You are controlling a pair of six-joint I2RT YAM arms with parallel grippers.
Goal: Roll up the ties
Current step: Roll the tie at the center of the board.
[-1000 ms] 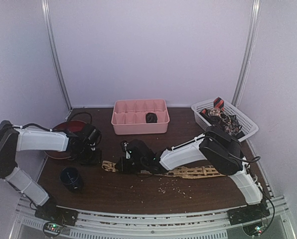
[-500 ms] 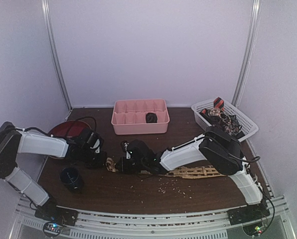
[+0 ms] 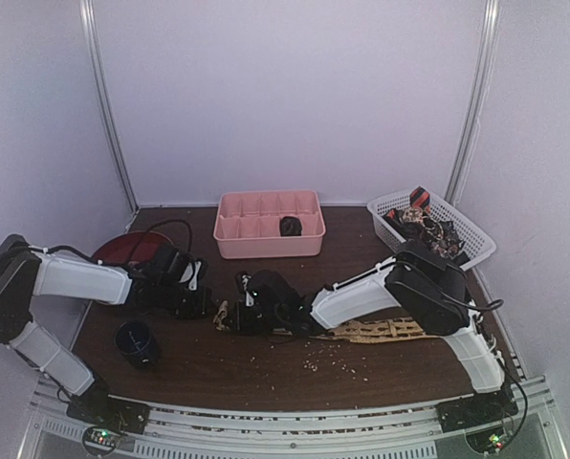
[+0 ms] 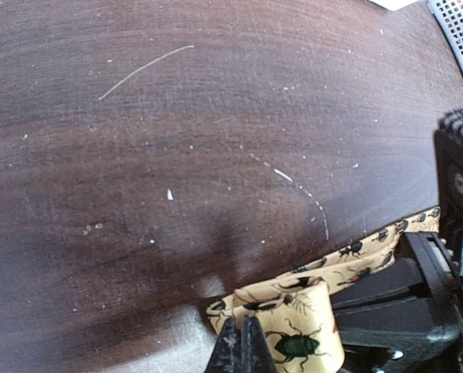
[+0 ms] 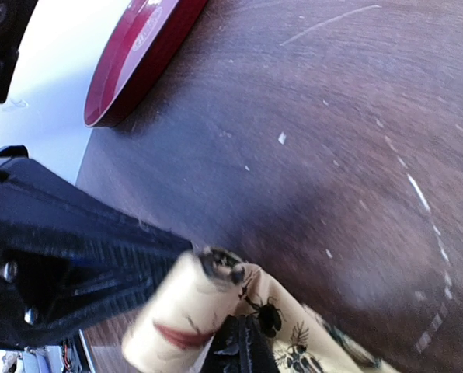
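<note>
**A:** Two grippers on one tie. Why both?

**B:** Rolling takes one pinch to turn the end and another to stop the fabric sliding. The left gripper [image 4: 243,348] and the right gripper [image 5: 239,342] meet tip to tip at the left end of the tan tie [image 3: 381,330], near the middle of the table [image 3: 266,368].

**A:** Are the jaws apart?

**B:** No. In each wrist view the fingertips are pressed together. Each pair looks pinched on the tie's fabric, right at the roll [image 5: 173,307].

**A:** How much is rolled?

**B:** Only a turn or so, I'd judge. The small roll sits at the left end. The rest lies flat on the table and runs right, beneath the right arm.

**A:** Why work so low?

**B:** The tabletop supports the flat part, so the roll can travel along it without sagging.

**A:** Where would it go once rolled?

**B:** Probably the pink tray [image 3: 266,247] at the far middle. A dark rolled tie [image 3: 290,227] already sits in one of its right-hand compartments. More ties [image 3: 424,222] are heaped in the white basket [image 3: 476,239] at the far right.

**A:** What could go wrong?

**B:** The fabric is thin, so the roll may spring open if either pinch slips. The grippers are also crowded enough to bump each other.
</note>
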